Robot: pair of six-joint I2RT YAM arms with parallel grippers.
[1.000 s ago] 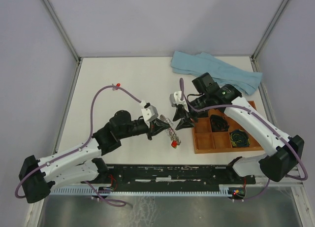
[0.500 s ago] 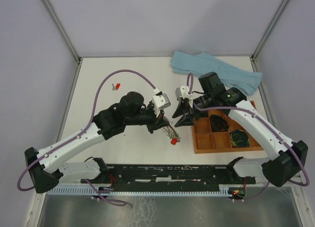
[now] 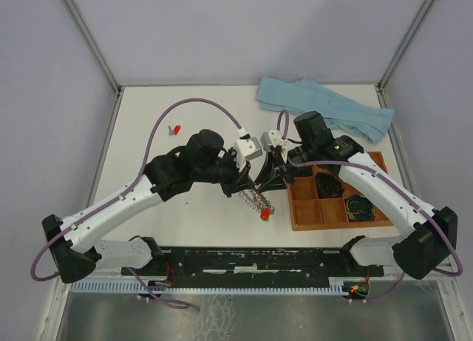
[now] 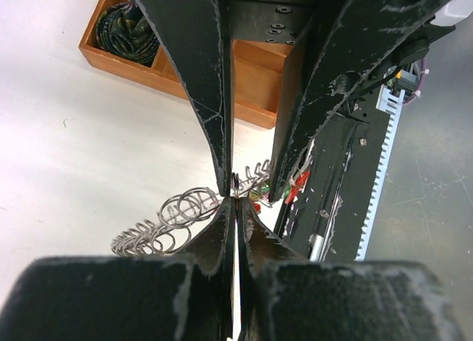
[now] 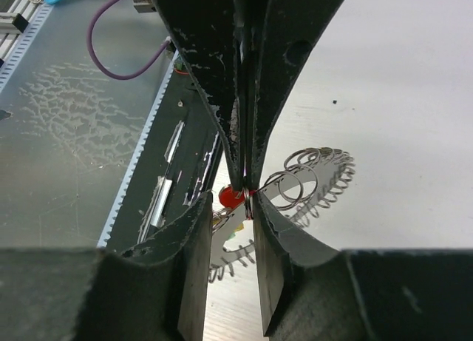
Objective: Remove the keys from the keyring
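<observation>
White table (image 3: 185, 104): silvery loop-fringed keyring (image 4: 170, 219) (red key (image 5: 230, 196)) clamped in left gripper (image 4: 235, 201); right gripper (image 5: 231, 209) closing on it too.

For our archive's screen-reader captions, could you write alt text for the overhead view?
Mid-table, the left tool pinches a looped metal keyring, with the right tool closing on it too. A wooden tray and a blue cloth lie to the right.

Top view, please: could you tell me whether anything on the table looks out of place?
A small red-headed key lies alone at the far left of the table, well apart from the keyring and the wooden tray. The blue cloth at the back is rumpled. Nothing else stands out.
</observation>
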